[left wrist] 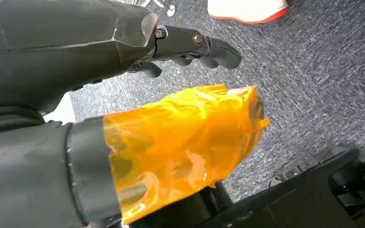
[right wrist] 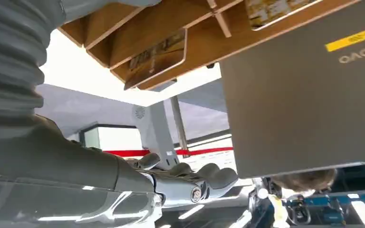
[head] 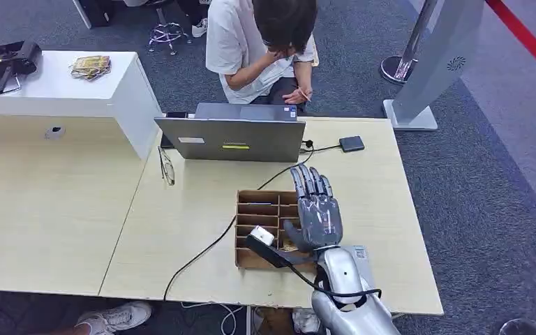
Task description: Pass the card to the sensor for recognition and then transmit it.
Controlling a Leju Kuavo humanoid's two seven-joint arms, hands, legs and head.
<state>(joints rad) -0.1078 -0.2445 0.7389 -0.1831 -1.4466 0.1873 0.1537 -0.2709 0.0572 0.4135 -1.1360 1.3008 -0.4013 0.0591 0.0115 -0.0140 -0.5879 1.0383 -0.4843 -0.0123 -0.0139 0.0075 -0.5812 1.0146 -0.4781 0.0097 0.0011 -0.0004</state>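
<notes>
Cards [right wrist: 159, 56] sit slotted in the wooden organiser [head: 255, 209] on the worktop [head: 181, 230], none taken; we judge the task barely begun, our right hand [head: 317, 209] hovering above with fingers [head: 307, 180] spread, holding nothing, sensor [head: 262, 236] unvisited.

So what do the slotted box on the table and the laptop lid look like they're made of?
The slotted box looks like thin unfinished wood or plywood: flat brown panels slotted together as dividers, matte. The laptop lid looks like grey metal or painted plastic, smooth with a dull sheen; which one can't be told.
</notes>
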